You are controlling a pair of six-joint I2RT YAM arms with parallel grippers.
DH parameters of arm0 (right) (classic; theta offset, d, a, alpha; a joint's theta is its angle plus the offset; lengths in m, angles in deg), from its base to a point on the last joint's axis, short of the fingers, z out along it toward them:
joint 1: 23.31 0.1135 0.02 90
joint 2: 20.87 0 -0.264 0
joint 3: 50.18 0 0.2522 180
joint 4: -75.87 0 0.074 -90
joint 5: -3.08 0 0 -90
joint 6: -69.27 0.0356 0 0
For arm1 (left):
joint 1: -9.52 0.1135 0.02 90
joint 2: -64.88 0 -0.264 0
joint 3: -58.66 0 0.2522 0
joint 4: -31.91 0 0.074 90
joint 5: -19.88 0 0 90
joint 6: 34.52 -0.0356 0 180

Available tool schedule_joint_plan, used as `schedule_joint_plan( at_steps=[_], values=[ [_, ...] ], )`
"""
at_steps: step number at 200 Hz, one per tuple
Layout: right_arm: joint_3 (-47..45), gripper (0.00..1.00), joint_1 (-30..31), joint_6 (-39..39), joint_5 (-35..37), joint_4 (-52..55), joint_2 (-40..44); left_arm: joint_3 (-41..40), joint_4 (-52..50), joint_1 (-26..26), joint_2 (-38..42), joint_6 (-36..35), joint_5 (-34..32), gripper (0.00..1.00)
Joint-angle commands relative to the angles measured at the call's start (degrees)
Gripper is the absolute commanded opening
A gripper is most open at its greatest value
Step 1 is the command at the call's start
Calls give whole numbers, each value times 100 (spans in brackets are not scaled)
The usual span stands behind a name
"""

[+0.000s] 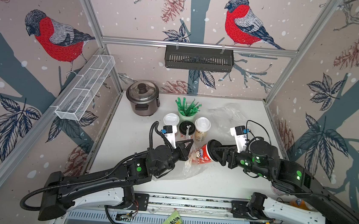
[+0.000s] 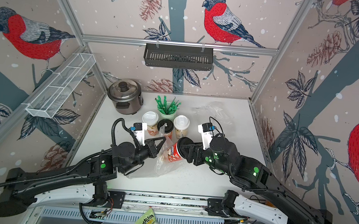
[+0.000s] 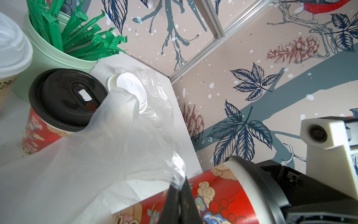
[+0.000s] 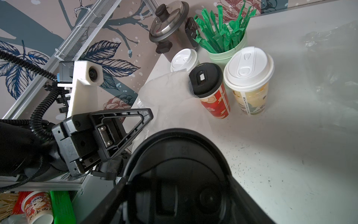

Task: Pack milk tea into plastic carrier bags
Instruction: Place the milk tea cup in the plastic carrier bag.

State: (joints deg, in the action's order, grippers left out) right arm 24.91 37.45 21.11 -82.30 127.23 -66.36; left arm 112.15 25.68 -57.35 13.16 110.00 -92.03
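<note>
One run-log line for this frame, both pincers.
left pincer: shut on carrier bag edge | right pincer: grips red cup, tipped toward bag | three cups upright behind

"What is standing by the straw cup (image 4: pixel 226 52)?"

"A red cup (image 4: pixel 215 102), a cream cup (image 4: pixel 251 100) and a white-lid cup (image 4: pixel 184 58) are standing just beside it. A clear bag (image 4: pixel 168 91) is sitting near it."

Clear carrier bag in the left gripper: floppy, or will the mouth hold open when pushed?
Likely floppy: the clear carrier bag droops crumpled from the shut left gripper. It probably bunches rather than resists when the red black-lidded cup in the right gripper presses in.
</note>
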Motion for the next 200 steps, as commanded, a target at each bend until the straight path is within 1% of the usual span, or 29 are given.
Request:
schedule_joint_plan(
  at_steps=[1,85,184,200],
  values=[
    [-19,42,7,34,14,-368,13,10,320,-2,-21,-72,63,0],
    [-15,41,6,-27,-3,-428,3,93,209,0,-75,-138,14,0],
    [-24,41,-11,-46,21,-431,22,194,214,-2,-187,-258,135,0],
    [-24,41,-11,-45,32,-433,29,202,214,-1,-194,-267,135,6]
  ],
)
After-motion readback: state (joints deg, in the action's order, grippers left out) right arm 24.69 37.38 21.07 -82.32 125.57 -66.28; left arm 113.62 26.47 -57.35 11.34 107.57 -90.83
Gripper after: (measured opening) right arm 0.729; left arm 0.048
